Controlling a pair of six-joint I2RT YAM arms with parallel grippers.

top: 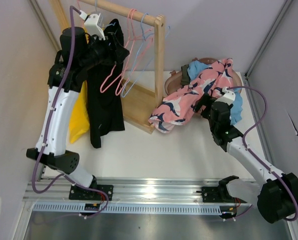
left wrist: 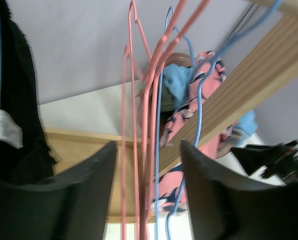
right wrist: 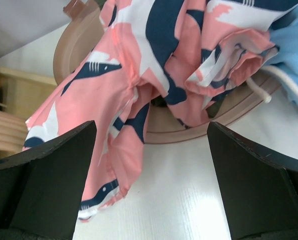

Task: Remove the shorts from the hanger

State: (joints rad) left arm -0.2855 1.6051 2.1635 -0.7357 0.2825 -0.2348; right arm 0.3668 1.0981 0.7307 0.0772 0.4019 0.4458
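Note:
Pink shark-print shorts (top: 189,95) lie off any hanger, draped over a brown basket (top: 173,80) at the right. My right gripper (top: 203,106) hovers open just in front of them; in its wrist view a hem of the shorts (right wrist: 129,65) hangs by the left finger and nothing sits between the fingers of the right gripper (right wrist: 151,130). My left gripper (top: 110,42) is up at the wooden rail, open. Bare pink hangers (left wrist: 134,100) and a blue hanger (left wrist: 158,125) pass between the jaws of the left gripper (left wrist: 148,150) without being pinched.
A black garment (top: 104,95) hangs on the rail (top: 124,10) beside my left gripper, and a yellow one (top: 79,117) behind the left arm. The rack's post (top: 159,50) and base (top: 139,105) stand mid-table. A blue garment (top: 196,70) lies in the basket. Walls close both sides.

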